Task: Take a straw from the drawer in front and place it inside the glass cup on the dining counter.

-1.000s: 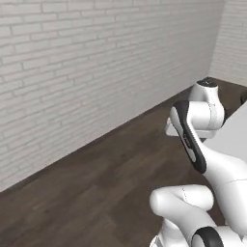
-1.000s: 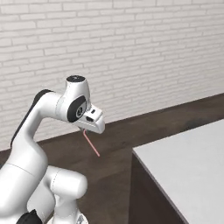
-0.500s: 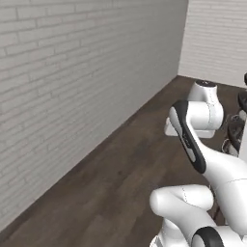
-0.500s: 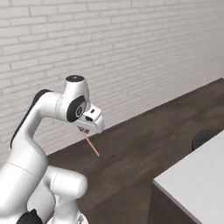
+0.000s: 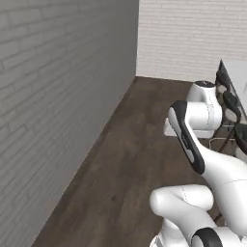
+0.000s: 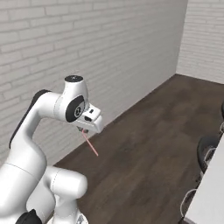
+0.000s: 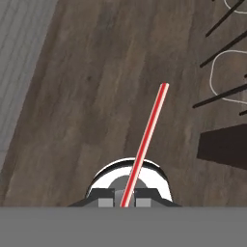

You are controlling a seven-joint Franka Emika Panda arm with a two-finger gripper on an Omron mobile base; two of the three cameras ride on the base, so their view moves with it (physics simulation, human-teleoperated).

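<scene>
Dark wood floor [image 6: 148, 144] beside white brick wall [image 6: 65, 39]

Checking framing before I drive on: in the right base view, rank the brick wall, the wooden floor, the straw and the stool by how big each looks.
1. brick wall
2. wooden floor
3. stool, cut by the edge, so unsure
4. straw, a thin sliver in the shut gripper

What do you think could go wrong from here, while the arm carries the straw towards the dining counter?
The gripper is shut on just one end of the straw, so most of it hangs free over the wood floor; a jolt could tilt it or let it slip out.

The stools stand close against the dining counter, and the dangling straw tip might catch on one during the approach.

The glass cup is not seen, so lining up the thin straw will need care.
</scene>
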